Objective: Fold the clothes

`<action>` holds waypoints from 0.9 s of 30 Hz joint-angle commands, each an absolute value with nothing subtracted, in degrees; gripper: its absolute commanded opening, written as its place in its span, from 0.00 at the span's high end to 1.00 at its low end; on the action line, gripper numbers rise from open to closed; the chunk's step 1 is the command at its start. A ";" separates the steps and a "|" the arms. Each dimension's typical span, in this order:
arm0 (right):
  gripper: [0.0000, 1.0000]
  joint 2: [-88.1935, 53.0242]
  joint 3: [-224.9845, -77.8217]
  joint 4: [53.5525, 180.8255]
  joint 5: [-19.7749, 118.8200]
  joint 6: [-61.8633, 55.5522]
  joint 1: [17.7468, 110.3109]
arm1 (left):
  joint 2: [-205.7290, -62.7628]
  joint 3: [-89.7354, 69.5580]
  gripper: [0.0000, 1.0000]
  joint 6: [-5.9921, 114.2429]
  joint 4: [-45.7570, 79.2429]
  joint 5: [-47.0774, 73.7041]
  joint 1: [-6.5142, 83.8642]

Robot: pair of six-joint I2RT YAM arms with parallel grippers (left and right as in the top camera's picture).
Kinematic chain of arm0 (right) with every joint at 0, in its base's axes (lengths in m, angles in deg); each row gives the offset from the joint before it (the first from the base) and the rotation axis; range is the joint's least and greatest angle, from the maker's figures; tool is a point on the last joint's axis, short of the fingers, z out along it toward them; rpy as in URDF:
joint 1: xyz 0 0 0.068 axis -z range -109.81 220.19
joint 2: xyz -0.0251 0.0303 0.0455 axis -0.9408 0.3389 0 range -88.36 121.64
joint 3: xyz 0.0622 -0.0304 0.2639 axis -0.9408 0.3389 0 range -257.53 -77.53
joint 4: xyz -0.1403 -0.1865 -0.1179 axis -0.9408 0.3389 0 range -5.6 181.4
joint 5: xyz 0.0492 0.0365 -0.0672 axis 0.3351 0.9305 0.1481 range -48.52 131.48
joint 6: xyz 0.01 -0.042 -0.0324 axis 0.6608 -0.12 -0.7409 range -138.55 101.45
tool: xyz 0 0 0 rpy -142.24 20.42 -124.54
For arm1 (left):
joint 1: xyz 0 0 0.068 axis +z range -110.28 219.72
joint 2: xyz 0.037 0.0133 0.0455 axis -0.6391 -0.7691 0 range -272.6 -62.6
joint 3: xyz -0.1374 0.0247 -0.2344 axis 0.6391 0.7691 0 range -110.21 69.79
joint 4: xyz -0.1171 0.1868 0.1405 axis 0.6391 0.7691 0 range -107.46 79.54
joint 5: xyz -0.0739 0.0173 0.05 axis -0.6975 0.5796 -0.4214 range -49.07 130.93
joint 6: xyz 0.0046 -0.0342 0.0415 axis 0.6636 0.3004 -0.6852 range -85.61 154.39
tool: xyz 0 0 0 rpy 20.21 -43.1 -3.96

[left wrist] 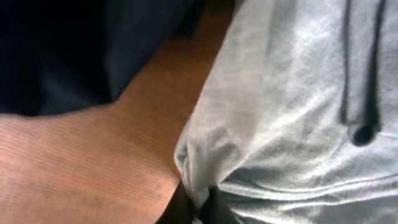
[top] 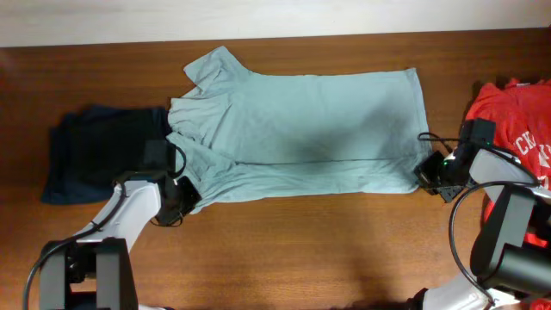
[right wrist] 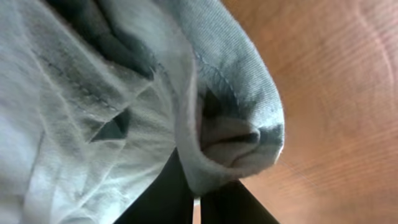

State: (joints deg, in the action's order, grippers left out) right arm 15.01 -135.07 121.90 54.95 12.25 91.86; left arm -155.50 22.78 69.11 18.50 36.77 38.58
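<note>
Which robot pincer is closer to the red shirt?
Right. The right pincer pinches a corner of the pale shirt just beside the red shirt; the left pincer holds the far opposite end.

My left arm low at near-left, elbow bent, left gripper (top: 186, 195) pinched onto pale-blue T-shirt (top: 301, 120) edge. My right arm near-right, reaching inward, right gripper (top: 429, 172) fingers (right wrist: 158, 199) clamped on hem corner.
</note>
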 commanded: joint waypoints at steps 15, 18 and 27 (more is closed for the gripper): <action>0.96 -0.92 -133.21 139.21 31.57 11.97 91.65 | -133.73 17.43 1.00 67.62 42.52 36.50 41.90; 0.96 -0.90 -133.19 140.41 31.59 11.97 91.65 | -130.93 17.43 1.00 67.29 45.12 37.86 42.58; 0.96 -0.92 -134.30 138.55 34.65 11.82 91.65 | -129.32 15.94 1.00 66.62 44.25 39.48 42.58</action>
